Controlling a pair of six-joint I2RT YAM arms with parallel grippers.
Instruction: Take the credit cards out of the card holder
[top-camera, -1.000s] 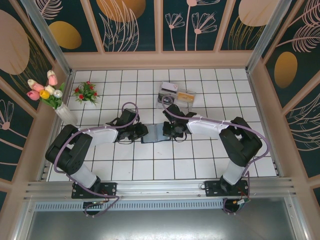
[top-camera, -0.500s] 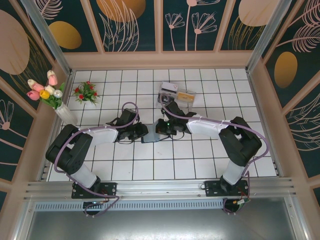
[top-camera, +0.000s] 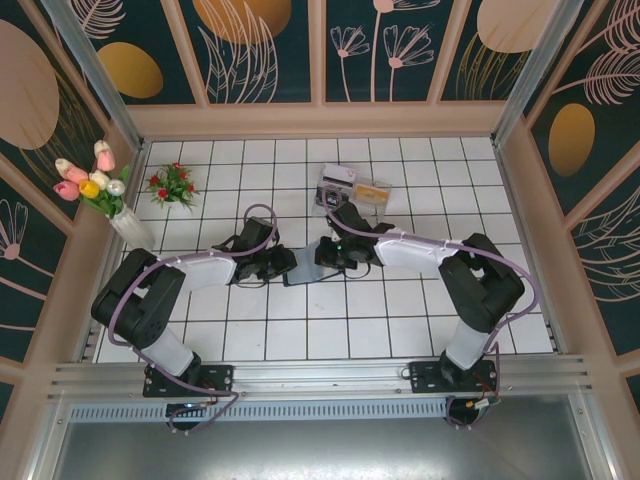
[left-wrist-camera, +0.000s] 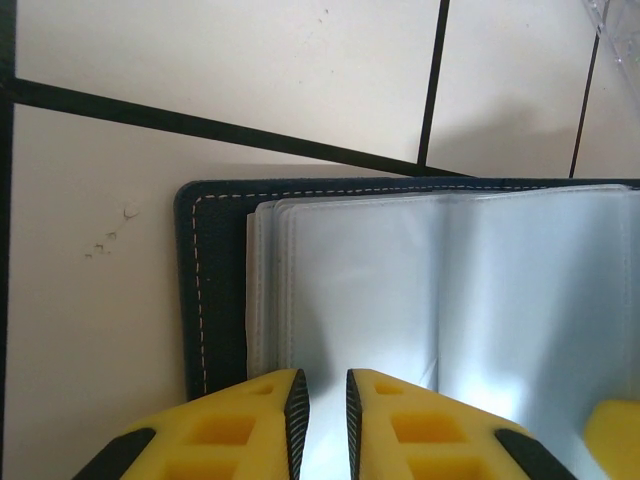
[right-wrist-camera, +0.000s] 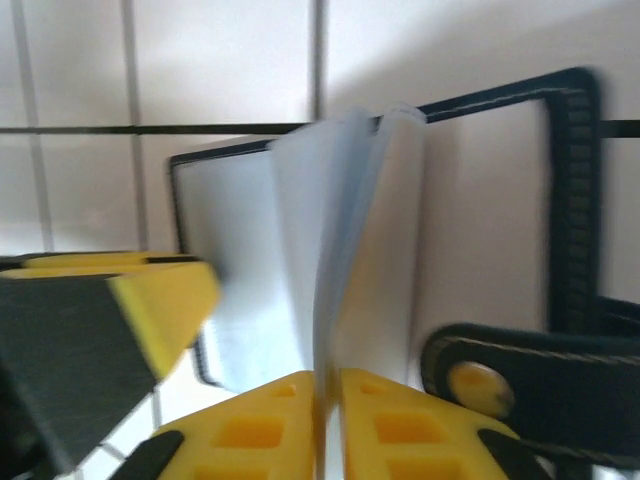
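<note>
card holder (left-wrist-camera: 215, 290) | dark navy | lying open | translucent inner sleeves (right-wrist-camera: 345, 200) raised

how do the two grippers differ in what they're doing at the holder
The right gripper pinches a clear sleeve standing up from the holder; the left gripper sits at the holder's edge above sleeves lying flat. The right's fingers meet on the sleeve; the left's leave a thin slit, and whether it holds anything I cannot tell. Both have yellow fingers.
</note>
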